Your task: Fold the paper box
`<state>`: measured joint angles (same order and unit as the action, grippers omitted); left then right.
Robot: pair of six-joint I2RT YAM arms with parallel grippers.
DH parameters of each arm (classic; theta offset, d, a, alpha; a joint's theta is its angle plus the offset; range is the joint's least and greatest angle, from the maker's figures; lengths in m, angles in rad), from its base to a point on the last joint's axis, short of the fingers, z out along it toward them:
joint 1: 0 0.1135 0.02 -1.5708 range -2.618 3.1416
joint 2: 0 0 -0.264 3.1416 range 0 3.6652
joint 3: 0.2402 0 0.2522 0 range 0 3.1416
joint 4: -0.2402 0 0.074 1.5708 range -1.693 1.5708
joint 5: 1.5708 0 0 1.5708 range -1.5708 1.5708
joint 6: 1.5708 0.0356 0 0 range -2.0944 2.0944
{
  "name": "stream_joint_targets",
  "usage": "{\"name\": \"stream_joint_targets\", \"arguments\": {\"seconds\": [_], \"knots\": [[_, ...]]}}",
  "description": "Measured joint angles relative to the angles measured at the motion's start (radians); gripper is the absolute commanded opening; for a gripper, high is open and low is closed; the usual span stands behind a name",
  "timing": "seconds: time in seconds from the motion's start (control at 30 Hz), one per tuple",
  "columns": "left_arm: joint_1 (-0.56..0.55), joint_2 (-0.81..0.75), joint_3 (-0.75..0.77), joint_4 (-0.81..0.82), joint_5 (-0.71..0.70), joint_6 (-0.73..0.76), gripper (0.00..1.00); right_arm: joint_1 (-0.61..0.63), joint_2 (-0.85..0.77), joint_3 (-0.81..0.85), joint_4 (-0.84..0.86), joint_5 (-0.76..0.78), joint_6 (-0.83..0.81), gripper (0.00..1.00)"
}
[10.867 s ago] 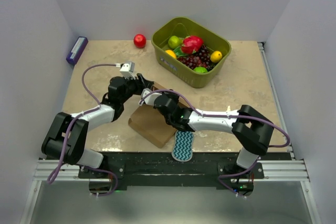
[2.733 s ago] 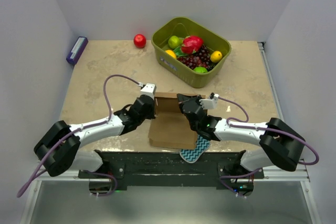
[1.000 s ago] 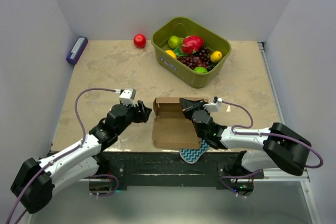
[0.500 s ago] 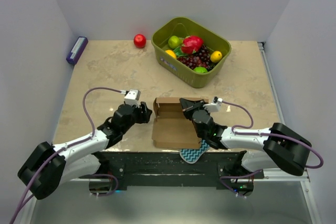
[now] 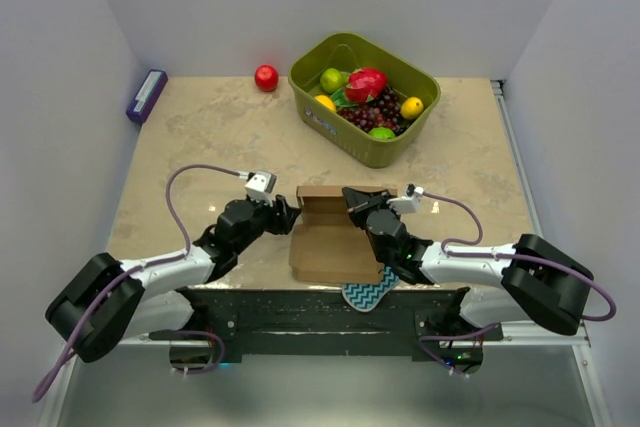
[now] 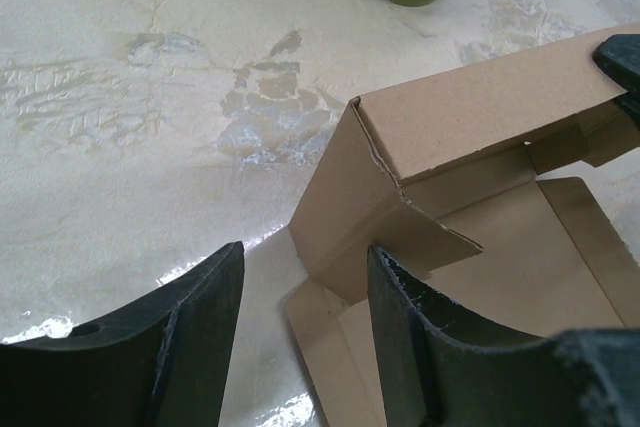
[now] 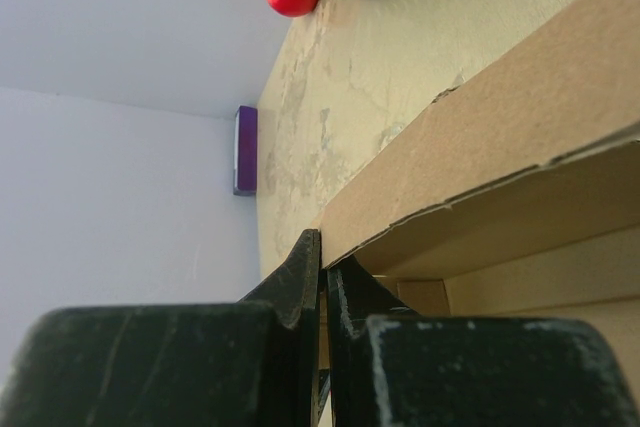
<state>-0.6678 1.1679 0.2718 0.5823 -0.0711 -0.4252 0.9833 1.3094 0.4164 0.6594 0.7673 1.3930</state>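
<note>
Holds left fingers [image 6: 190, 337] apart just beside the paper box [image 5: 330, 252], at its left raised corner; pinches right fingers [image 7: 280, 292] together on its back wall.

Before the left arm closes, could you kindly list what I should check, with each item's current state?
1. Right gripper shut on the box far wall: ok.
2. Left gripper open: ok.
3. Box's left corner within left gripper's gap: not yet.
4. Box clear of sponge: not ok, they overlap.
5. How deep the right gripper bites the wall: cannot tell.
</note>
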Motion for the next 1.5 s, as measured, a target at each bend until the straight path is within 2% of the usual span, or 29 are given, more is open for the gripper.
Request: {"name": "stream_joint_targets", "arguments": {"seconds": [0.43,0.77,1.1,1.3,1.37,1.5], "knots": [[-0.003,0.109,-0.006,0.141,0.042,0.037,0.55,0.0,0.0,0.0,-0.001,0.0,0.0,0.0],[-0.022,0.192,-0.005,0.227,0.032,0.089,0.46,0.0,0.0,0.0,-0.004,0.0,0.0,0.0],[-0.036,0.251,0.012,0.278,0.018,0.141,0.42,0.0,0.0,0.003,-0.008,0.0,0.001,0.0],[-0.068,0.308,0.054,0.275,-0.02,0.161,0.34,-0.001,0.001,0.017,-0.029,-0.002,0.002,0.0],[-0.081,0.312,0.066,0.26,-0.063,0.166,0.28,-0.002,0.004,0.021,-0.034,0.0,0.002,0.0],[-0.116,0.316,0.089,0.22,-0.162,0.175,0.23,-0.003,0.006,0.025,-0.039,0.002,0.005,0.0]]}}
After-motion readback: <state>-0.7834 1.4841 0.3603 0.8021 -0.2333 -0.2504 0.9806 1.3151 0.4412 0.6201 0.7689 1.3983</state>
